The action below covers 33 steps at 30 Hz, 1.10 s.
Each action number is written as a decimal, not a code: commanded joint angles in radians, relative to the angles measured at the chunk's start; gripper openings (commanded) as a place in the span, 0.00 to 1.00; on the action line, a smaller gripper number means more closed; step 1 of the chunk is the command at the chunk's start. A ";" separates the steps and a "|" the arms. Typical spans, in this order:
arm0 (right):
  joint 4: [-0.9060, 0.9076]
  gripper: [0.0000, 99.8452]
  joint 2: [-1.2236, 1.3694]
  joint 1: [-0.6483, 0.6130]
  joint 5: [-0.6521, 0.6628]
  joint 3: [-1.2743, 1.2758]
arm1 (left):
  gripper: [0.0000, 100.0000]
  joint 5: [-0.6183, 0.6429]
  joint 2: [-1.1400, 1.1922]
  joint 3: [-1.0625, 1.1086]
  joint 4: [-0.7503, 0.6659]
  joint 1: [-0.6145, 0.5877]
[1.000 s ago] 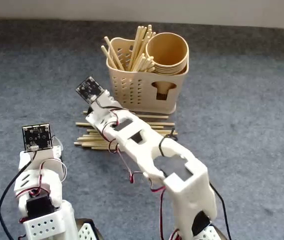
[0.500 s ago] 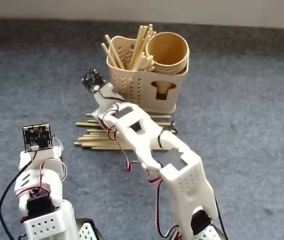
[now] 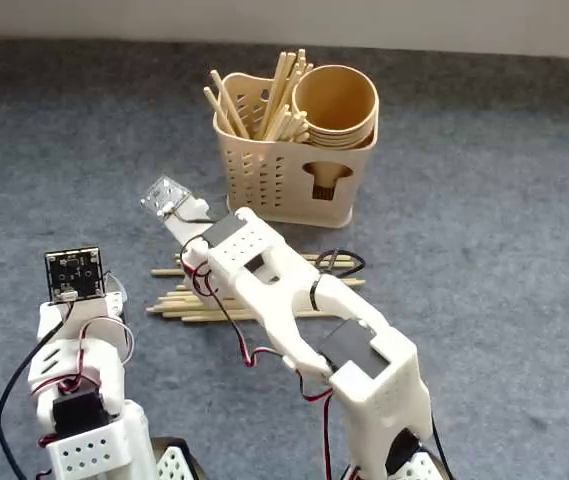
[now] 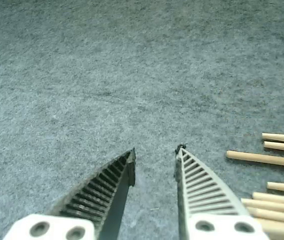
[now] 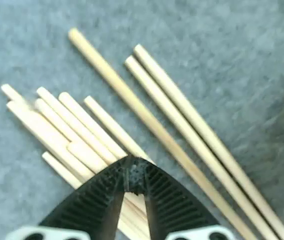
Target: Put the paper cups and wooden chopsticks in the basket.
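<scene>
Wooden chopsticks [image 3: 174,300], pale and slim, lay in a loose heap on the grey carpeted bench [image 3: 484,250] just in front of the cream perforated plastic basket [image 3: 264,180]. The basket already held a stack of tan paper cups [image 3: 336,100] and a leaning bunch of sticks. From where I stood, the white right arm [image 3: 294,300] reached over the heap. Its black right claw [image 5: 132,172] had its tips pressed together right over the chopsticks [image 5: 82,130], and I could make out nothing pinched between them. That looked like the trouble spot: if it pushed down closed like that, it would likely roll and scatter the sticks rather than take one. Even opened, it might bite several at once, and a fanned bundle could slip out on the way up. A stick gripped near one end would probably droop and knock the basket rim, and the basket looked crowded enough to bounce new sticks out. A black cable loop [image 3: 339,262] hung near the heap and might snag. The left claw [image 4: 155,155] sat part open over bare carpet, holding nothing, with stick ends [image 4: 271,159] just beside it.
</scene>
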 commanded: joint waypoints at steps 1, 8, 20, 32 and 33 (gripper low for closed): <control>0.119 0.03 -0.085 -0.004 0.015 -0.013 | 0.14 0.005 -0.012 0.019 0.002 0.002; 0.318 0.03 -0.295 0.015 0.015 -0.012 | 0.14 0.005 -0.012 0.019 0.002 0.002; 0.483 0.02 -0.420 0.007 0.123 0.051 | 0.14 0.005 -0.012 0.019 0.002 0.001; 0.165 0.01 -0.420 0.013 0.164 0.372 | 0.14 0.005 -0.012 0.019 0.002 0.001; 0.160 0.01 -0.421 0.010 0.167 0.372 | 0.14 0.005 -0.012 0.019 0.002 0.001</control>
